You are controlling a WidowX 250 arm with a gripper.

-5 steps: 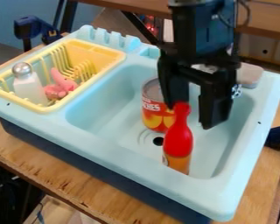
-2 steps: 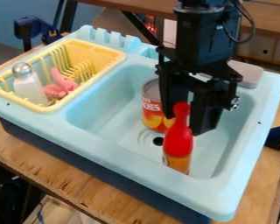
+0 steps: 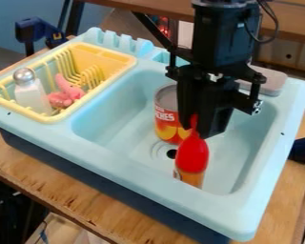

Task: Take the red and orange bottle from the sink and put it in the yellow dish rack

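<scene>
Where it tapers, bottle point(image 3: 192, 156) is red | lower part orange

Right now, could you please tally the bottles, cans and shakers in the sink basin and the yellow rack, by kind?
Bottle, in the sink: 1
Can, in the sink: 1
Shaker, in the yellow rack: 1
Total: 3
</scene>
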